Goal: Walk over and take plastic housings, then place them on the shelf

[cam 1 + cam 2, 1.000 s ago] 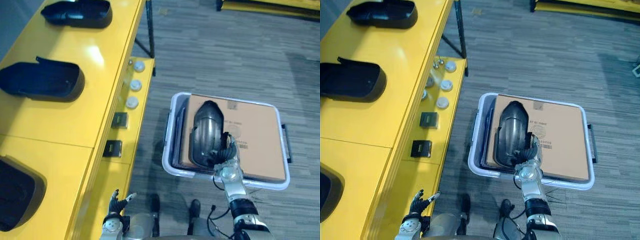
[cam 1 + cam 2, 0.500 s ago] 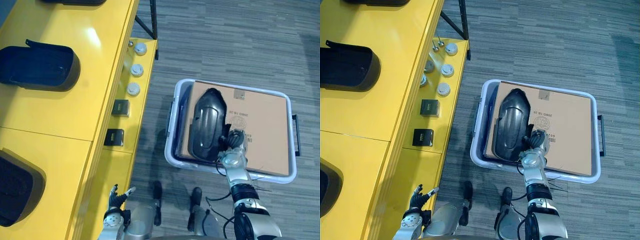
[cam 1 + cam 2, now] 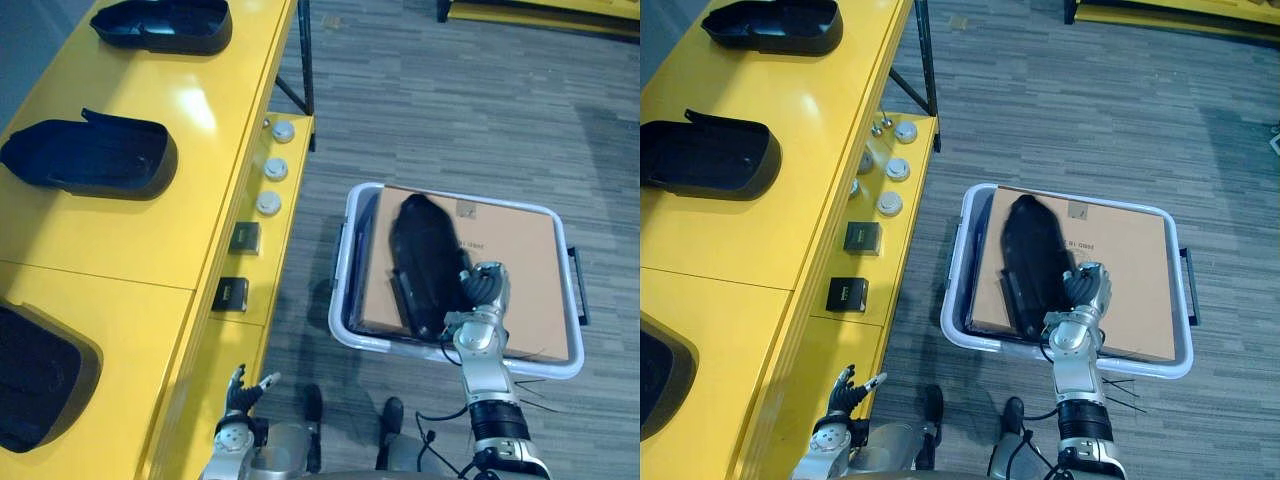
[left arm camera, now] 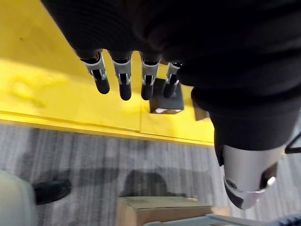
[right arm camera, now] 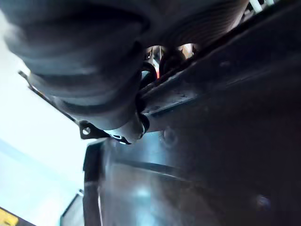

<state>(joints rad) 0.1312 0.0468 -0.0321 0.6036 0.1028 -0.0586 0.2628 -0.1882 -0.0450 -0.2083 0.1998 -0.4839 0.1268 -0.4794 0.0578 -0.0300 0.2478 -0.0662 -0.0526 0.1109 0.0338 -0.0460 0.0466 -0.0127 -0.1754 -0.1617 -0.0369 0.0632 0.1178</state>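
Note:
A black plastic housing [image 3: 423, 258] is being lifted, slanted, over the cardboard sheet [image 3: 520, 280] in the white bin [image 3: 345, 330] on the floor. My right hand [image 3: 482, 291] is at the housing's near right edge, its fingers curled over the rim; the right wrist view has the housing's dark wall [image 5: 211, 155] right against the hand [image 5: 84, 56]. Three more black housings [image 3: 160, 25] [image 3: 92, 160] [image 3: 35, 375] rest open side up on the yellow shelf [image 3: 150, 240] to the left. My left hand [image 3: 240, 390] hangs low beside the shelf front, fingers [image 4: 124, 82] straight.
Three white round knobs [image 3: 275, 168] and two small black boxes [image 3: 245, 238] sit on the shelf's lower ledge. Grey carpet floor [image 3: 450, 110] stretches beyond the bin. A black shelf leg [image 3: 303, 60] stands at the ledge's far end.
My right hand's fingers have curled shut on the housing's edge, and the housing has tipped and turned above the cardboard. The camera has shifted a little. The left hand is starting to move.

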